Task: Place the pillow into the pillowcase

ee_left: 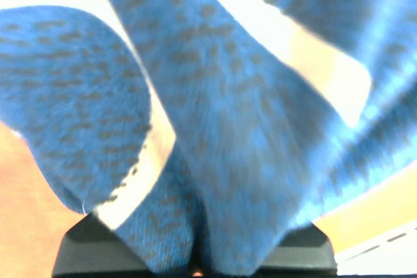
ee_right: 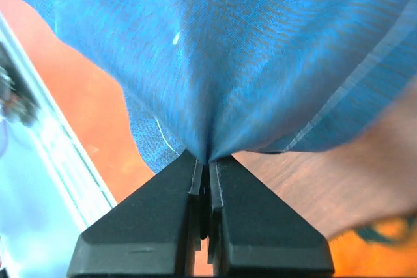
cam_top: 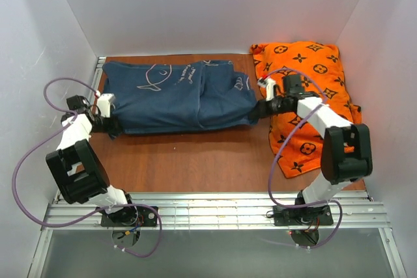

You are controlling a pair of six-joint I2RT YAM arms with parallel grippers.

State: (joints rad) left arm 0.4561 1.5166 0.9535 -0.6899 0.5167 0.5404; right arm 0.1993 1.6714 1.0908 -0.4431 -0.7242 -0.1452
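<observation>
**Now: both claws clenched on opposite ends of the pillowcase**

Top view. The navy pillowcase (cam_top: 176, 96), printed with white fish outlines and script, lies lengthwise across the far half of the wooden table (cam_top: 189, 161). The left gripper (cam_top: 109, 122) is clamped on its left end and the right gripper (cam_top: 255, 112) on its right end. Each wrist view shows blue cloth bunched between closed jaws. On the right the fingers meet with only a thin fold between them. An orange monogram cloth (cam_top: 306, 63) lies under and beyond the right arm and is not part of the job.

No white pillow shows in any view. The case looks flat and limp, so the pillow is probably not yet inside, but that cannot be confirmed.

Judged step: lifting or tugging the case to spread it out. To do it well:

- Raise both ends together, at the same rate.
- Pull gently outwards so the cloth is taut without slipping from the right-hand pinch.
- Keep the right forearm from dragging the orange cloth.
- Check which end is open before putting the pillow in.
</observation>
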